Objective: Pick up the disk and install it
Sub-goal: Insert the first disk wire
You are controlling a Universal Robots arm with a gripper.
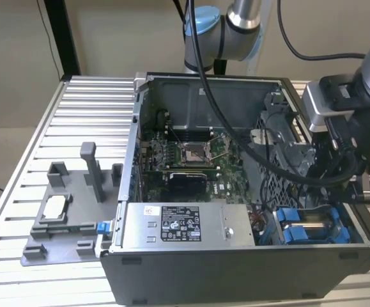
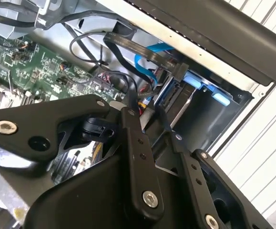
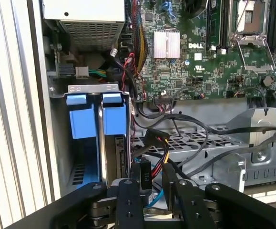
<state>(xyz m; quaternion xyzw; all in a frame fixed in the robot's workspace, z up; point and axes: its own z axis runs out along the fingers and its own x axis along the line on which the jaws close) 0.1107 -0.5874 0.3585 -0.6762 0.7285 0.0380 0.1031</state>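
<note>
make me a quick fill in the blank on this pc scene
The disk sits in a ___ carrier frame inside the case.
The silver chip lies on the grey fixture at the exterior view's ___ of the case.
The end effector is over the case's end at the exterior view's ___.
Missing: blue; left; right

An open computer case (image 1: 236, 275) lies on a slatted aluminium table (image 1: 89, 109). In the exterior view a green motherboard (image 1: 165, 157) covers its floor, with a CPU socket (image 1: 194, 152) near the middle and a grey power supply (image 1: 185, 224) at six o'clock of it. At nine o'clock of the case sits a grey fixture (image 1: 63, 240) carrying a small silver chip (image 1: 55, 206). In the first wrist view a finned heatsink (image 3: 166, 45) stands on the board, near red and black wires (image 3: 130, 67)
</note>
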